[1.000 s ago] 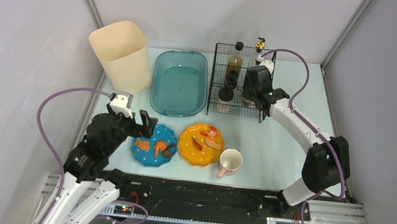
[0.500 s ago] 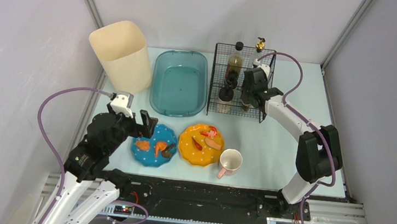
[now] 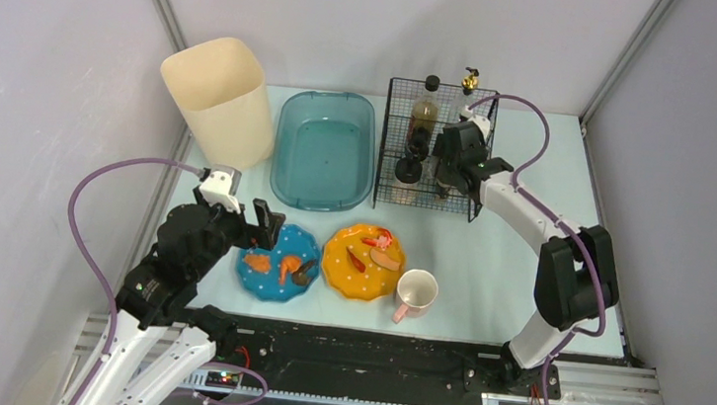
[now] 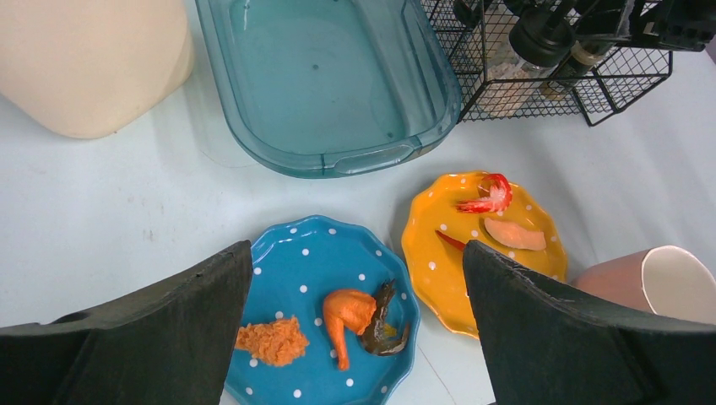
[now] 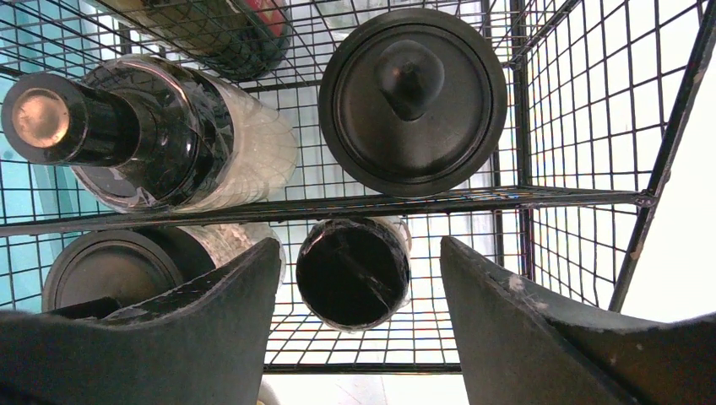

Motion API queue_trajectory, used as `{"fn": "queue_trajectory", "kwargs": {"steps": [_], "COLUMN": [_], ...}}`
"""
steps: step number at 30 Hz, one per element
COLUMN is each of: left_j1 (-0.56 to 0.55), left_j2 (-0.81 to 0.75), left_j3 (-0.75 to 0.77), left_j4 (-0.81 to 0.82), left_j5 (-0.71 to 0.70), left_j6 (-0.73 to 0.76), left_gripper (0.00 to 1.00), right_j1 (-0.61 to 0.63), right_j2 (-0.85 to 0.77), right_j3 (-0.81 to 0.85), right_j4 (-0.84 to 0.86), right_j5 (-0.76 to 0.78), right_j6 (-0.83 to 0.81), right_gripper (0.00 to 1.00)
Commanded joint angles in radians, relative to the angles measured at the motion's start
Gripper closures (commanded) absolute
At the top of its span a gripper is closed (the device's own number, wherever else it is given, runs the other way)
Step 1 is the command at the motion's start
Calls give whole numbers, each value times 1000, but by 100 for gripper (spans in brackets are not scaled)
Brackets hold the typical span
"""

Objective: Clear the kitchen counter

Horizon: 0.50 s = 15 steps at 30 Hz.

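Counter (image 3: 486, 274) fills your top view, carrying a bin (image 3: 218, 100), basin (image 3: 325, 150), rack (image 3: 388, 166), blue plate (image 4: 295, 261), orange plate (image 4: 439, 253) and mug (image 3: 416, 292). Your left gripper (image 4: 356, 253) hangs wide open above the blue plate, holding nothing. Your right gripper (image 5: 359, 243) is at the rack, its jaws parted either side of a black-capped jar (image 5: 353, 274), with a gap on both sides.
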Motion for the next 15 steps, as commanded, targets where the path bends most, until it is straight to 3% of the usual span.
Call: {"fn": "queue_trajectory", "kwargs": {"steps": [1,15], "left_j1": [7,7], "left_j2": [10,3], "left_j3": [2,2], "left_j4": [12,12], "left_j5": [-5,0], "left_j6": [11,9], "left_gripper": [2,2], "right_j1": [-8,-137], "right_j2": [-76,-205], "right_j3": [43,41], "right_j4": [15,-19], "right_j5": [3,1], "right_j6": [-4,-38], "right_gripper": [25,21]}}
